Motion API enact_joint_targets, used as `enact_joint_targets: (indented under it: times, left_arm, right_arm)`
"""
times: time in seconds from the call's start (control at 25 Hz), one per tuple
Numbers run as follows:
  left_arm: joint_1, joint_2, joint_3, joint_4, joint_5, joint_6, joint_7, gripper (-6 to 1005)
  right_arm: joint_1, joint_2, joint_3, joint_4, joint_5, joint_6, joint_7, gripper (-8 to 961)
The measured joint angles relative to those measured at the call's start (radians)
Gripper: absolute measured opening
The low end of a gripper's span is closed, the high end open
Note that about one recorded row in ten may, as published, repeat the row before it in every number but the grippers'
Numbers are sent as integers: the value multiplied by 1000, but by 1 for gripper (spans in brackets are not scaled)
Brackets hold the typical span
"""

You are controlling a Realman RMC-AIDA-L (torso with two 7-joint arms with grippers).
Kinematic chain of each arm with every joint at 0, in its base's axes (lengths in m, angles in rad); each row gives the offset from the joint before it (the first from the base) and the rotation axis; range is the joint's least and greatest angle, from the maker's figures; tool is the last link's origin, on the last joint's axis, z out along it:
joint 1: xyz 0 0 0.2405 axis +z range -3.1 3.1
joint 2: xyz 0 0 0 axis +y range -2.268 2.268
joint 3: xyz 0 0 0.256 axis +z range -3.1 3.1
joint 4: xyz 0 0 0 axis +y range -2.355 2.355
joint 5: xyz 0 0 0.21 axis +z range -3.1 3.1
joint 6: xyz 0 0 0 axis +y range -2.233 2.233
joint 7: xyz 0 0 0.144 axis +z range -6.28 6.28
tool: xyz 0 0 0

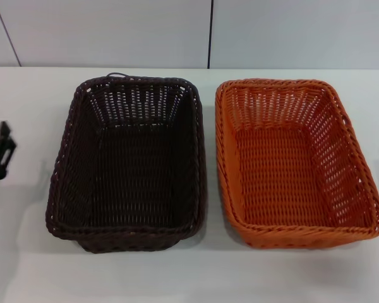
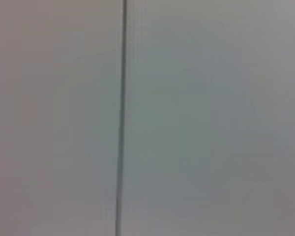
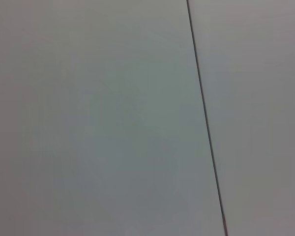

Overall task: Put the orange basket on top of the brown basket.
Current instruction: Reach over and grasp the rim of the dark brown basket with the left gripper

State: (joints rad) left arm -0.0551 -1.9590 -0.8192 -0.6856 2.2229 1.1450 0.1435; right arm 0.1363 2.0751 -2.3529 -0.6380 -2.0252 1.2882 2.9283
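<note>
The orange basket [image 1: 297, 161] stands upright and empty on the white table [image 1: 189, 274], right of centre in the head view. The brown basket [image 1: 131, 163], very dark and of like size, stands upright and empty just to its left; the two are side by side with a narrow gap between them. My left gripper [image 1: 0, 156] shows as a black part at the far left edge of the head view, well left of the brown basket and apart from it. My right gripper is out of view. Both wrist views show only a plain pale wall panel with a dark seam.
A pale panelled wall [image 1: 208, 31] with a dark vertical seam rises behind the table's far edge. Bare table surface lies in front of both baskets and to their outer sides.
</note>
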Motion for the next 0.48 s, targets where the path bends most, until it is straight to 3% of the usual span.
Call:
enact_joint_targets:
  times: [0.08,0.12,0.16,0.24,0.28,0.32,0.36,0.4,0.48]
  left_arm:
    - [26,58,-56,-151,45,-190,3,789]
    - [52,100,-110,-281,82,-342,3,787]
    - [67,114,-136,-338,96,-409,3,786]
    - [110,145,-239,-536,152,-671,3,785]
    - [121,147,-280,-600,173,-770,4,785]
    - [143,128,-404,-777,242,-1072,9,784]
    - [143,128,-404,-777,242,-1072,9,784]
    - [147,111,-450,-840,271,-1200,18,784]
    - [142,21,-567,-960,325,-1487,84,784]
  right_arm:
    - [2,-1,0,0,0,-2,0,753]
    - [6,-1,0,0,0,-3,0,753]
    - [6,-1,0,0,0,-3,0,753]
    - [7,-1,0,0,0,-3,0,753]
    - [7,-1,0,0,0,-4,0,753]
    - [7,-1,0,2,2,-6,0,753]
    - [7,-1,0,2,2,-6,0,753]
    - [7,-1,0,3,2,-9,0,753]
    - [7,-1,1,5,3,-20,0,753]
